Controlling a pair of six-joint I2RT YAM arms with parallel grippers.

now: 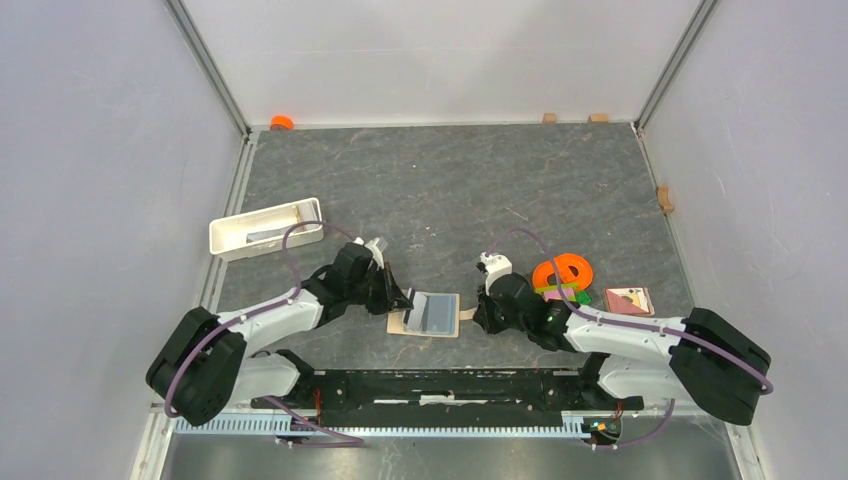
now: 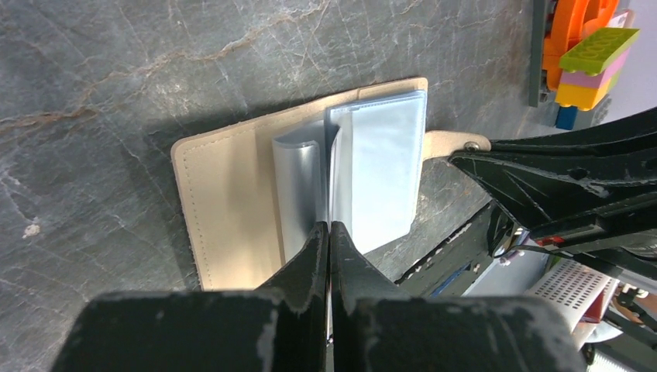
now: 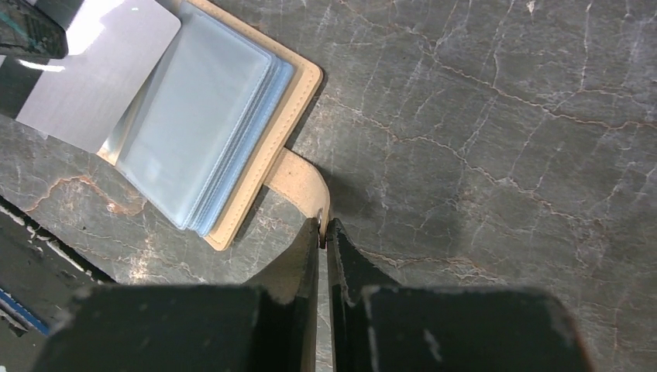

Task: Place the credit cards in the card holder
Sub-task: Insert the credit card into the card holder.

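The card holder [image 1: 400,323] lies open on the table between my two arms, tan cover down and blue-grey pockets [image 3: 194,124] up. My left gripper [image 2: 329,226] is shut on a grey credit card [image 3: 101,74] at the holder's left side, with the card's far end among the pockets. My right gripper [image 3: 324,226] is shut on the holder's snap tab [image 3: 298,178] at the right edge. In the top view the left gripper [image 1: 403,300] and right gripper [image 1: 477,316] flank the holder. A pale credit card with reddish print [image 1: 628,300] lies far right.
A white tray [image 1: 222,238] stands at the left behind my left arm. An orange toy ring with coloured bricks [image 1: 563,275] sits just behind my right wrist. Walls close the table on three sides, with small blocks along the back and right edges.
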